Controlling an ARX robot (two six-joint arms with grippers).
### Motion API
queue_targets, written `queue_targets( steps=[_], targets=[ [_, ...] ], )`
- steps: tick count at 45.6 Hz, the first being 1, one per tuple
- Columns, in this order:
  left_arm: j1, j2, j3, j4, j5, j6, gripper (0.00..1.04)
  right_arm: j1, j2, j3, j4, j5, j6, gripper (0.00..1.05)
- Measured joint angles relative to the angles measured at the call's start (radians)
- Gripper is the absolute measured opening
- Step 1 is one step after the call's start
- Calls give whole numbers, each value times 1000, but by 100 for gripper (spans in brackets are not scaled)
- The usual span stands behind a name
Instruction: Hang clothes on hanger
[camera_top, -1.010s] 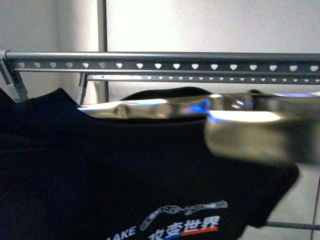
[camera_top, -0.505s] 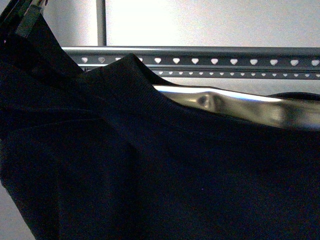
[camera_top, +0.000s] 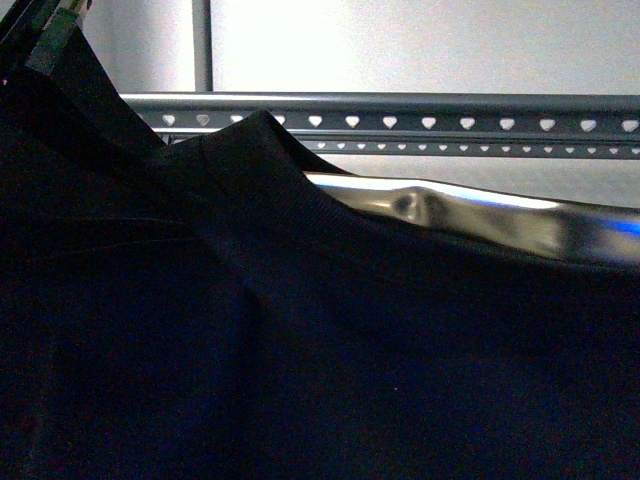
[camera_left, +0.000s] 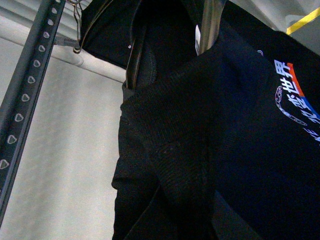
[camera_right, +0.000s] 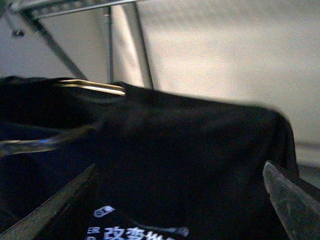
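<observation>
The clothes (camera_top: 300, 350), a black T-shirt, fill most of the front view, with the ribbed collar raised in front of the hanger (camera_top: 430, 122), a grey rack with heart-punched strips. A shiny metal bar (camera_top: 450, 210) shows behind the collar. In the left wrist view my left gripper (camera_left: 185, 205) is shut on the clothes (camera_left: 200, 125) at the collar, its fingers buried in fabric, and the rack's strip (camera_left: 27, 90) runs beside it. My right gripper (camera_right: 172, 210) is open, its fingers (camera_right: 292, 200) spread wide before the shirt's white print (camera_right: 135, 232).
A pale wall (camera_top: 420, 45) with a vertical grey post (camera_top: 202, 45) stands behind the rack. The rack's slanted legs (camera_right: 142, 45) show above the shirt in the right wrist view. A yellow floor line (camera_left: 302, 21) shows in the left wrist view.
The shirt has risen and come closer until it fills the front view, and its print has left that view. The shiny bar sits on the right. Little has moved in the last half second.
</observation>
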Motion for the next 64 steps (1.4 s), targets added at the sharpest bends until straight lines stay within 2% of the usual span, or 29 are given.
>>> queue_targets(
  steps=[7,9,11,12,13,19,23,30,39,46,54,59,61,64],
  targets=[
    [0,0,0,0,-2,0,4,93,69,86,10,-31,-459,97],
    [0,0,0,0,-2,0,4,124,130,113,14,-40,-624,97],
    [0,-3,0,0,-2,0,4,152,227,160,-44,-50,-882,97],
    [0,-3,0,0,-2,0,4,157,248,171,-62,-54,-905,97],
    [0,-3,0,0,-1,0,4,166,298,198,-108,-60,-1032,97],
    [0,-3,0,0,-2,0,4,195,473,290,-196,-28,-1335,97],
    [0,-3,0,0,-1,0,4,204,578,347,-193,0,-1456,97],
    [0,-3,0,0,-2,0,4,209,692,428,-173,5,-1519,97],
    [0,-3,0,0,-2,0,4,210,805,514,-144,5,-1502,96],
    [0,-3,0,0,-3,0,4,210,849,528,-115,14,-1481,80],
    [0,-3,0,0,-6,0,4,210,874,532,-97,7,-1443,53],
    [0,-3,0,0,-6,0,5,210,873,532,-122,-3,-1438,40],
    [0,-3,0,1,0,0,14,210,873,531,-137,-5,-1439,32],
    [0,-4,0,1,4,-1,23,209,875,528,-138,-5,-1436,23]
  ],
)
